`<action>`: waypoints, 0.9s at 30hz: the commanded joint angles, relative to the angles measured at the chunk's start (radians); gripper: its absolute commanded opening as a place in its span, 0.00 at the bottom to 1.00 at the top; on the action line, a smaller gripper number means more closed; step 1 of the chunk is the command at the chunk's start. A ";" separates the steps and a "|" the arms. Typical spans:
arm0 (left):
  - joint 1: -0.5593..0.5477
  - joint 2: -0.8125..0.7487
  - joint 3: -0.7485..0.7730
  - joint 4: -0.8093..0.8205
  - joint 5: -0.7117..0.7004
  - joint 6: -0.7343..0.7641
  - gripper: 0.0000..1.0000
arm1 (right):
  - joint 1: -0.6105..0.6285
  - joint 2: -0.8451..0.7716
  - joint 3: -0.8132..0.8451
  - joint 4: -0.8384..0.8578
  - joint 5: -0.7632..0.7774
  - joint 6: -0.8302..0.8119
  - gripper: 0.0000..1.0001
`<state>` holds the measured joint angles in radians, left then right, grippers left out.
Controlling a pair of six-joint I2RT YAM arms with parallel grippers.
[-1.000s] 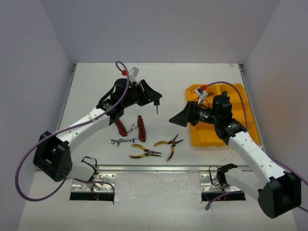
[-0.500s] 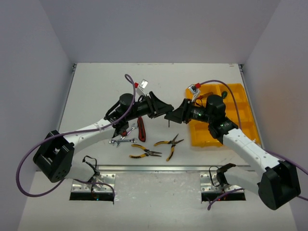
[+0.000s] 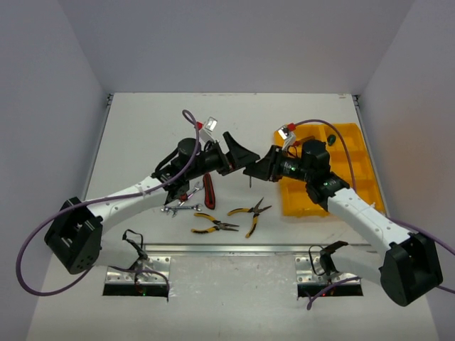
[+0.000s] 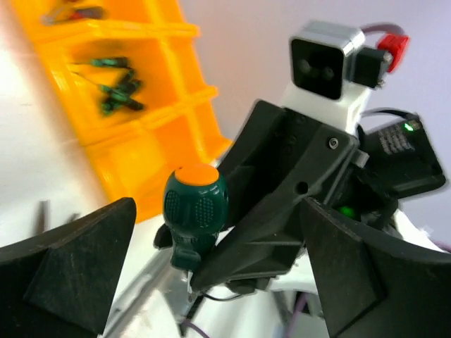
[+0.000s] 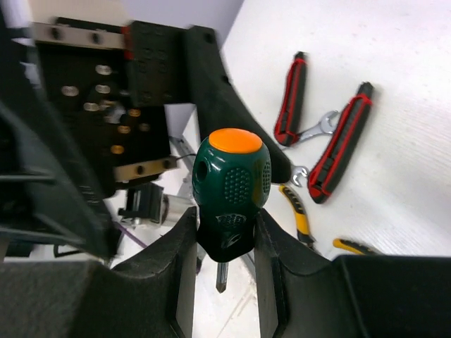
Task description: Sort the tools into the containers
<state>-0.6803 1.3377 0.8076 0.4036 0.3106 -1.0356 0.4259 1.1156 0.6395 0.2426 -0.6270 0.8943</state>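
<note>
Tray (image 3: 364,170) lies right; cutters (image 3: 208,189), wrenches (image 3: 179,207), pliers (image 3: 213,226) left of it; screwdriver (image 5: 231,186) between them.

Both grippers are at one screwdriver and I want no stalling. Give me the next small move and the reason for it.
Probably the right arm should now carry its load toward the yellow tray. The right gripper is clamped on the green-handled screwdriver, the left gripper stands wide open and clear of it, and other green screwdrivers lie in one tray compartment.

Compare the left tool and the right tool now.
The right tool is shut on the green screwdriver; the left tool is open and holds nothing. The right tool's fingers press the handle; the left tool's fingers stand wide on either side of it. Both hang above the table, facing each other.
</note>
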 commanded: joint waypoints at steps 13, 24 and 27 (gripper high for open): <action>0.019 -0.301 0.403 -1.050 -0.862 0.423 1.00 | -0.601 0.233 0.360 -0.672 0.554 -0.164 0.00; 0.021 -0.561 0.198 -1.120 -0.906 0.584 1.00 | -0.684 0.789 1.008 -0.940 0.777 -0.211 0.05; 0.021 -0.625 0.144 -1.089 -0.948 0.589 1.00 | -0.685 0.839 1.068 -0.963 0.781 -0.209 0.26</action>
<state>-0.6659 0.7921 0.9947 -0.7109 -0.5397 -0.4827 -0.2536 1.9183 1.5912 -0.6308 0.0880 0.7025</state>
